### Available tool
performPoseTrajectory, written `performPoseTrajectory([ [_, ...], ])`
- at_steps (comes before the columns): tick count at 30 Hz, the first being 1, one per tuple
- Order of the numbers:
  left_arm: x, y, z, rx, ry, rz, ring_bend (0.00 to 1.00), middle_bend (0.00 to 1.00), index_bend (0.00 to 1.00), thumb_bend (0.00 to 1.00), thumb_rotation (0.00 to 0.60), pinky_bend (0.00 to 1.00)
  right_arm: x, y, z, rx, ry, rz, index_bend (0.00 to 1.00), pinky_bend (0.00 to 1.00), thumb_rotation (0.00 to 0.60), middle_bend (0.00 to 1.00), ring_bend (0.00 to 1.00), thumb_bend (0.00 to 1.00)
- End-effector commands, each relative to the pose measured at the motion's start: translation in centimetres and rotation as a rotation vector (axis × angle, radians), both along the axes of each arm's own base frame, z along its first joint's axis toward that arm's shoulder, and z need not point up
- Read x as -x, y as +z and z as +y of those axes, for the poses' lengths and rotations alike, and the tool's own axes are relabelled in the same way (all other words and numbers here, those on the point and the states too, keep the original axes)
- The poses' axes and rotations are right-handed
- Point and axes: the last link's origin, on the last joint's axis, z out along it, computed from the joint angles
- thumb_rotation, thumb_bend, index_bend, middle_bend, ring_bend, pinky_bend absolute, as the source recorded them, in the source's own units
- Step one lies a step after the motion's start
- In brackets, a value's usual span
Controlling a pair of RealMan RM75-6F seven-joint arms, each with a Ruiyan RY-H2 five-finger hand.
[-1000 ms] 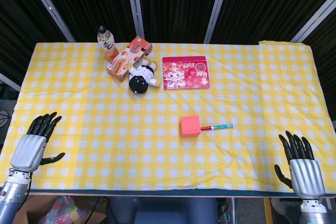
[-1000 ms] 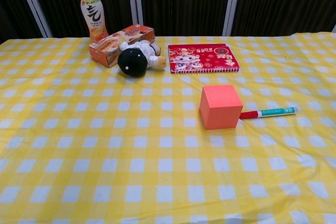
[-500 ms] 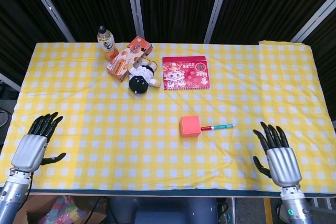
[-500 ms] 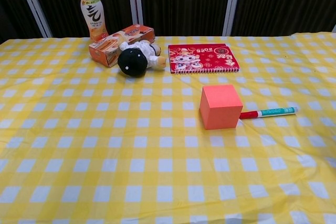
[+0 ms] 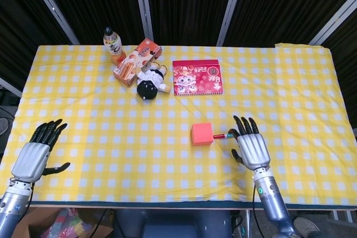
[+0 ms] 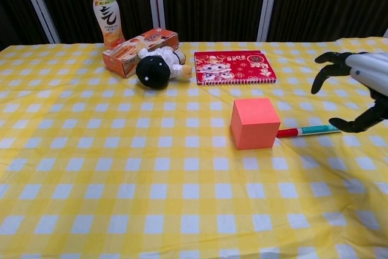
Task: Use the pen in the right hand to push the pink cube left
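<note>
While pen [image 5: 230, 135] lies flat w/ long axis left-right, red tip touching pink cube [image 5: 202, 134], head view shows right hand [image 5: 250, 146] over pen's right end, fingers spread, holding nothing. Left hand [image 5: 37, 154] far left, open, empty.

Chest view: pen just below right hand, near thumb. Notebook [image 6: 234, 67] reads "2025"; bottle [image 6: 107, 19] label illegible.

The head view looks steeply down on the whole bench [image 5: 67, 98] from above its near edge. The chest view sits low and closer, facing across the bench [image 6: 91, 180] toward the dark curtain. Both share the pink cube [image 5: 202, 134] [image 6: 254, 123], pen [image 5: 223, 136] [image 6: 306, 130] and notebook [image 5: 197, 77] [image 6: 234, 67].
</note>
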Motion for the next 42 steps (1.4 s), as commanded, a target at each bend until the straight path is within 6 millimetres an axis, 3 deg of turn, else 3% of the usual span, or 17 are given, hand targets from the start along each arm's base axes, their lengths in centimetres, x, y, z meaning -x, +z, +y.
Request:
performPoseTrajectory([
  [1, 0.0, 0.0, 0.0, 0.000, 0.000, 0.000, 0.00, 0.00, 0.00, 0.00, 0.600, 0.00, -0.6, -1.7, -1.5, -0.017, -0.019, 0.022, 0.34, 0.00, 0.600, 0.08, 0.00, 0.40],
  [8, 0.0, 0.2, 0.0, 0.001, -0.004, -0.006, 0.00, 0.00, 0.00, 0.00, 0.600, 0.00, -0.1, -4.1, -3.2, -0.037, -0.096, 0.034, 0.34, 0.00, 0.600, 0.08, 0.00, 0.40],
  [26, 0.1, 0.1, 0.1, 0.011, 0.012, -0.011, 0.00, 0.00, 0.00, 0.00, 0.600, 0.00, 1.9, -6.2, -4.8, -0.060, -0.188, 0.038, 0.34, 0.00, 0.600, 0.08, 0.00, 0.40],
  [39, 0.1, 0.0, 0.2, 0.013, 0.020, -0.013, 0.00, 0.00, 0.00, 0.00, 0.600, 0.00, 2.4, -7.7, -5.2, -0.065, -0.202, 0.025, 0.53, 0.00, 0.600, 0.17, 0.00, 0.41],
  [42, 0.1, 0.1, 0.2, 0.014, 0.019, -0.015, 0.00, 0.00, 0.00, 0.00, 0.600, 0.00, 2.2, -7.8, -5.2, -0.064, -0.194, 0.016, 0.57, 0.00, 0.600, 0.19, 0.00, 0.46],
])
